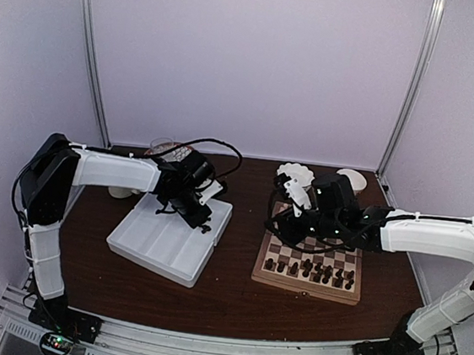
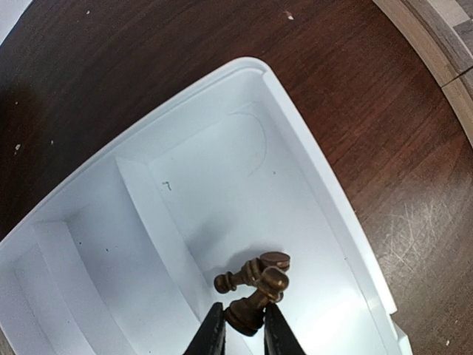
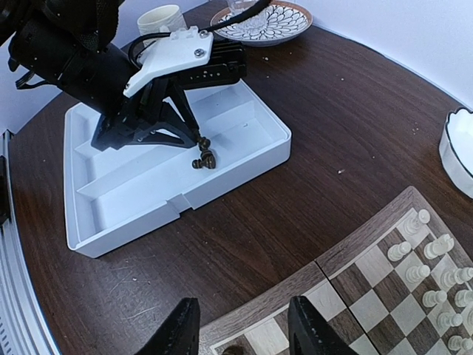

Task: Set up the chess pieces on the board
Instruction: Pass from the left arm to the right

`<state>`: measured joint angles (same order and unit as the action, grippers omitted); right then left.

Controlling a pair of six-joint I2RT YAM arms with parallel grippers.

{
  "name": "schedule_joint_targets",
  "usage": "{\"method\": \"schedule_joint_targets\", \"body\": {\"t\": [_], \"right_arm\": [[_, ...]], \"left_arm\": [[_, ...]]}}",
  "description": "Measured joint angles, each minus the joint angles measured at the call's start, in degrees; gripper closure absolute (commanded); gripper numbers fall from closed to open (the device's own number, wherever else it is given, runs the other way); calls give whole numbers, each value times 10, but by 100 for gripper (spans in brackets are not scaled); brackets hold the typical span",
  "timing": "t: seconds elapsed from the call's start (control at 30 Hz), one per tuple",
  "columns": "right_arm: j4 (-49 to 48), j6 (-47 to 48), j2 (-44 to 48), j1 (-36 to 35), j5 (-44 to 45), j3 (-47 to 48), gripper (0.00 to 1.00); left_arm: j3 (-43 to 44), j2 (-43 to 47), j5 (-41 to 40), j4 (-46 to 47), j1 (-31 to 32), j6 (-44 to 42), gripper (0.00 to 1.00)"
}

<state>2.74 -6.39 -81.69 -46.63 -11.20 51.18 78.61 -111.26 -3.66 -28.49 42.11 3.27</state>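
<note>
- Dark chessman, one of the chess pieces not yet placed. It is held just above the floor of the end compartment of the white tray, the compartment on the board's side. Its broad foot points toward the left wrist camera, and its head points away and to the right in that view.
- Left gripper: the fingers stand narrow and closed on the foot of this chessman, one on each flank. The grip therefore runs across the long axis, not along it.
- Second dark chessman: it lies on its side, just beyond the first and partly hidden by its head, with its axis crossing that of the first. Judgement: a lift must clear this neighbour, which could roll or be dragged along.
- Board: it lies to the right of the tray, apart from it, with bare table between them. Dark chess pieces stand on its near rows. Pale chessmen are ranked at another edge, seen from the right wrist.
- Right gripper: the fingers are apart and hold nothing, hovering over a corner of the board.
- Governing relation: the left arm is nearer the tray and the right arm nearer the board. Judgement: the carry runs rightward from the tray, and the held piece must be turned foot-down before it is set on a square.
</note>
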Motion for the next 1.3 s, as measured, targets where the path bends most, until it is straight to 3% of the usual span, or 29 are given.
{"method": "schedule_joint_targets", "body": {"t": [0.27, 0.5, 0.77, 1.07, 1.3], "right_arm": [[-31, -35, -23, 0, -55, 1, 56], [-104, -138, -63, 0, -120, 2, 55], [-180, -272, -116, 1, -156, 2, 56], [-240, -339, -161, 2, -196, 2, 59], [-281, -366, -177, 4, -223, 2, 74]], "left_arm": [[-71, 76, 109, 59, 3, 7, 85], [-140, 128, 178, 181, 40, 0, 84], [-212, 134, 183, 289, 77, -24, 84], [-217, 150, 168, 330, 82, -28, 85], [-217, 151, 150, 330, 82, -28, 85]]}}
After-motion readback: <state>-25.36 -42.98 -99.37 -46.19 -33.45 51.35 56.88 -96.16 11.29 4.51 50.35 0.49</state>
